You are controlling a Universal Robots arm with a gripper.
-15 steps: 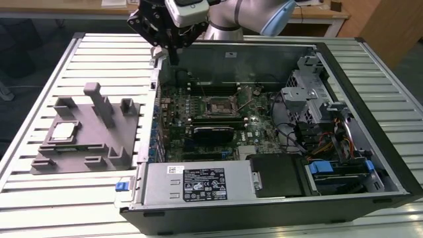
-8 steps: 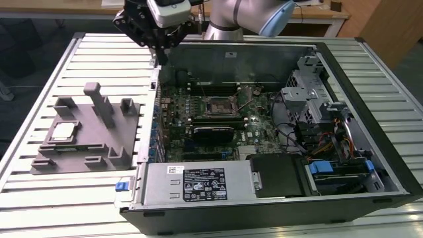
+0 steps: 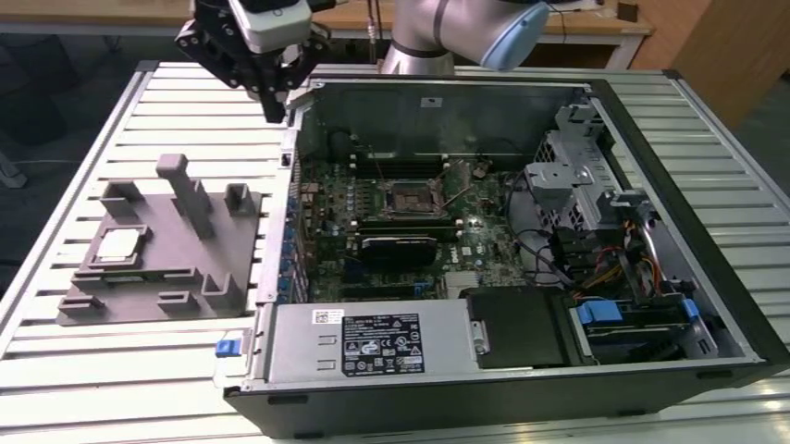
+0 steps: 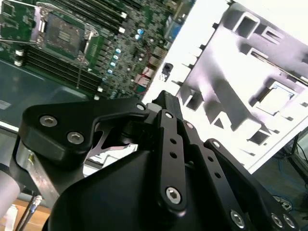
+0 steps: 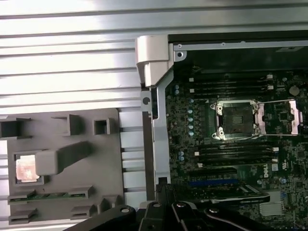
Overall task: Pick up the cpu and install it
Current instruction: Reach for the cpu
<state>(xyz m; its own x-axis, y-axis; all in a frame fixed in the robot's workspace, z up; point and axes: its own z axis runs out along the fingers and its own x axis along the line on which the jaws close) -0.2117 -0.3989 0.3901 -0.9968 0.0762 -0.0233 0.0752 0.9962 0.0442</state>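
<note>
Count: one cpu point(image 3: 117, 245), one grey tray point(image 3: 185, 277), one open case point(image 3: 691, 185), one socket point(image 3: 405, 196) on the board, one claw point(image 3: 274, 113), which is mine.

Claw: fingers pressed together and pinching nothing. On the exterior view's clock I hang over the case's far corner, at 1 o'clock from the tray and 10 o'clock from the socket, well apart from both.

The cpu sits in a square pocket of the tray, which lies on the slatted table point(image 3: 74, 370) at 9 o'clock from the case. It's roughly 9 o'clock from the socket and 7 o'clock from me. Both wrist views show it too point(image 5: 26, 169) point(image 4: 278, 98).

Orientation: flat, metal top up, not tilted. It's near enough square that I see no clear long axis. Its edges run in line with the pocket walls.

Looks: pale silver-grey top with a thin lighter rim. The first wrist view gives it a pinkish glare. A tray post point(image 5: 60, 159) rises just beside it.
</note>
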